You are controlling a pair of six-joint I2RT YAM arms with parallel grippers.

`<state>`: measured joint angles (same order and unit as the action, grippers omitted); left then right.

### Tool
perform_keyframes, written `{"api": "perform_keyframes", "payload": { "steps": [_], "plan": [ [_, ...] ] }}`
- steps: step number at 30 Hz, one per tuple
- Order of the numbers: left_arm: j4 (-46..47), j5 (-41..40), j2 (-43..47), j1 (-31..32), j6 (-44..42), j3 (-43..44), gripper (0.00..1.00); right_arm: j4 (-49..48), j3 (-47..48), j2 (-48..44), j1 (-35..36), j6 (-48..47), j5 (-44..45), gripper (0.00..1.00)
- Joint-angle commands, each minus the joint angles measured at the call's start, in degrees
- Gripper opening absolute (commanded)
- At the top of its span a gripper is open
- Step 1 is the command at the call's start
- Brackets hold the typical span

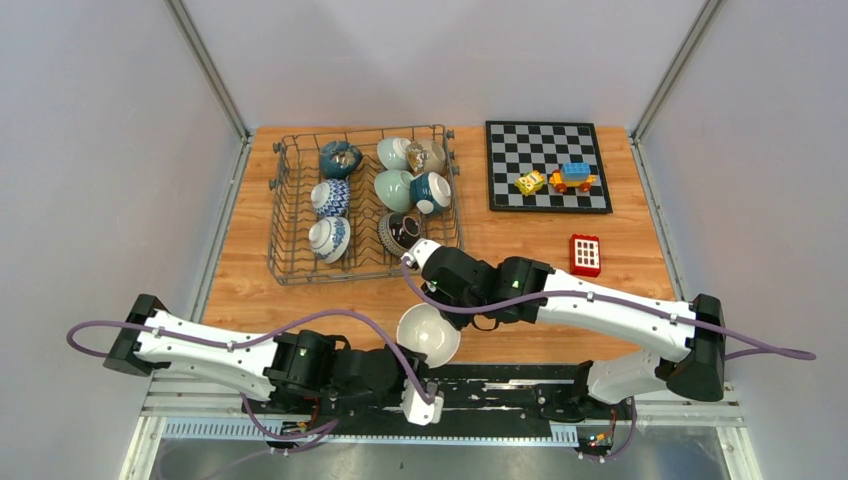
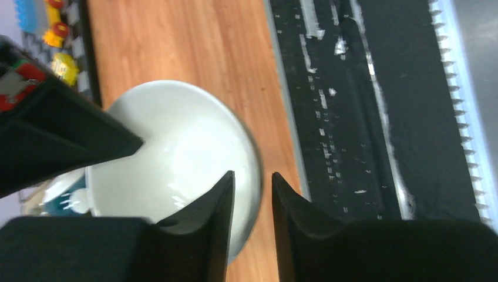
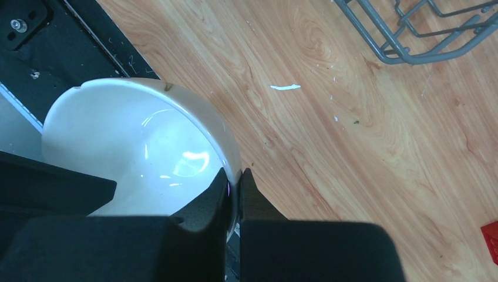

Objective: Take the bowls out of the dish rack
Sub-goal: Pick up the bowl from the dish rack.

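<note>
A cream white bowl (image 1: 428, 333) hangs well above the wood near the table's front edge, between both grippers. My right gripper (image 1: 462, 322) is shut on its rim (image 3: 235, 174); the bowl (image 3: 141, 135) fills the left of that view. My left gripper (image 2: 252, 176) is open, one finger inside the bowl (image 2: 176, 147) and one outside, with a gap around the rim. The grey wire dish rack (image 1: 275, 215) stands at the back left and holds several bowls: blue-and-white ones (image 1: 330, 197), a dark teal one (image 1: 340, 158), pale green ones (image 1: 393, 188). A corner of the rack shows in the right wrist view (image 3: 399, 56).
A chessboard (image 1: 547, 140) at the back right carries toy blocks (image 1: 572, 177). A red block (image 1: 585, 254) lies on the wood in front of it. A black mat (image 1: 520, 385) runs along the near edge under the arms.
</note>
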<state>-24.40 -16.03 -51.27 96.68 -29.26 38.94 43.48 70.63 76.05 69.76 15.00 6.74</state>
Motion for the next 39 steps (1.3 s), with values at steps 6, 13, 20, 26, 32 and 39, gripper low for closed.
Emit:
{"api": "perform_keyframes", "payload": {
  "steps": [6,13,20,26,32,39],
  "plan": [
    [9.0,-18.2,5.4,0.1,16.1,-2.6,1.0,3.1,0.0,-4.7,0.1,5.4,14.3,0.0],
    [5.9,-32.6,7.8,-3.5,38.7,0.3,1.0,2.6,-5.8,-13.9,-3.0,11.1,22.5,0.0],
    [5.0,-17.4,1.5,-20.4,65.5,4.6,1.0,-2.2,-13.8,-19.3,-6.1,17.0,21.5,0.0],
    [10.8,-20.6,-0.5,-24.8,85.2,3.9,1.0,-4.1,-16.3,-21.2,-7.5,21.8,23.4,0.0],
    [-1.0,-21.2,-10.0,-26.7,95.4,11.4,1.0,-5.9,-16.6,-19.5,-8.7,26.2,21.9,0.0],
    [-2.8,-20.0,-12.0,-27.1,94.4,12.8,0.82,-6.9,-16.5,-16.9,-11.3,29.3,16.6,0.0]
  ]
}}
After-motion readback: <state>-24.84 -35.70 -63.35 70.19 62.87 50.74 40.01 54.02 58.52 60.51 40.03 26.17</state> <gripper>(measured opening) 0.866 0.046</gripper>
